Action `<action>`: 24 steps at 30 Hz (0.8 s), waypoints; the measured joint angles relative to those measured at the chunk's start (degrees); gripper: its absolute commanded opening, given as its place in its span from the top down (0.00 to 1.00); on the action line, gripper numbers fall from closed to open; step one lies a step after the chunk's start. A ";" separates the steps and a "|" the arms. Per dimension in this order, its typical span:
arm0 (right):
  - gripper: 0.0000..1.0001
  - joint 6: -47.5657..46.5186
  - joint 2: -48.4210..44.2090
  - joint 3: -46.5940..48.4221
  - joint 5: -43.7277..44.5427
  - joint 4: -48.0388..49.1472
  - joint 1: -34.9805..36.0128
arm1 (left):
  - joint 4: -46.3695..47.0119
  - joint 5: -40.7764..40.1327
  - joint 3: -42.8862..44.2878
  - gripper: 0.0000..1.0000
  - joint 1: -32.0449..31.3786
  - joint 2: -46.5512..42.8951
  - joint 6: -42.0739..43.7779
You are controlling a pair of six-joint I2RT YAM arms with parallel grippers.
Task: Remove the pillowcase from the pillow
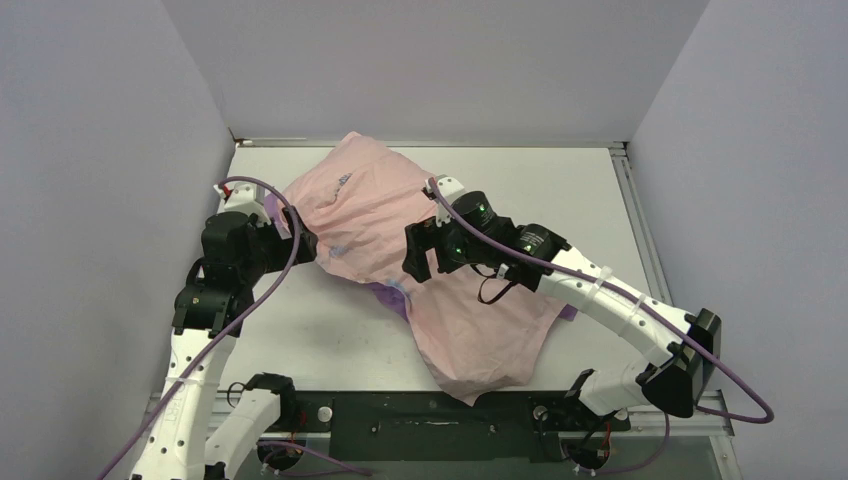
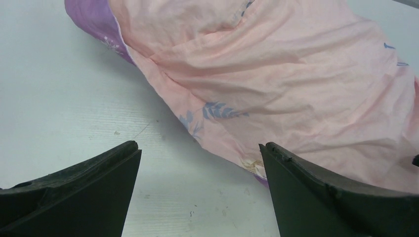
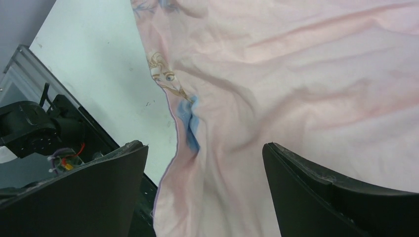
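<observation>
The pillowcase (image 1: 380,205) lies crumpled across the table with its pale pink face up, bulging at the back and trailing flat toward the near edge. Slivers of its purple face (image 1: 385,293) show underneath. The pillow is hidden, with no white cushion showing. My left gripper (image 1: 302,242) is open high over the table at the cover's left edge, bare table between its fingers (image 2: 113,163) and the pink fabric (image 2: 276,89) just ahead. My right gripper (image 1: 413,262) hovers open above the cover's middle, with loose fabric (image 3: 296,84) below its spread fingers (image 3: 296,168) and nothing pinched.
The white table (image 1: 320,340) is boxed in by grey walls on the left, back and right. A black rail (image 1: 430,420) with the arm bases runs along the near edge, and the cover's lower corner (image 1: 470,385) reaches it. A metal strip (image 1: 640,230) lines the right side.
</observation>
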 measured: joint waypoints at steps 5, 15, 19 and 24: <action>0.10 -1.38 -4.48 -1.40 4.90 -3.23 0.00 | 1.11 0.85 3.26 0.04 -0.02 2.62 0.83; 0.10 -3.52 -6.29 -7.82 11.82 -9.35 1.18 | 4.35 5.42 12.98 0.04 -0.02 14.78 1.22; 0.10 -3.52 -6.12 -8.57 15.58 -10.49 3.78 | 5.42 6.56 11.80 0.04 -0.04 14.64 2.82; 0.10 -2.75 -2.38 -8.57 23.19 -11.30 5.66 | 6.40 5.11 6.12 0.04 -1.92 10.97 5.35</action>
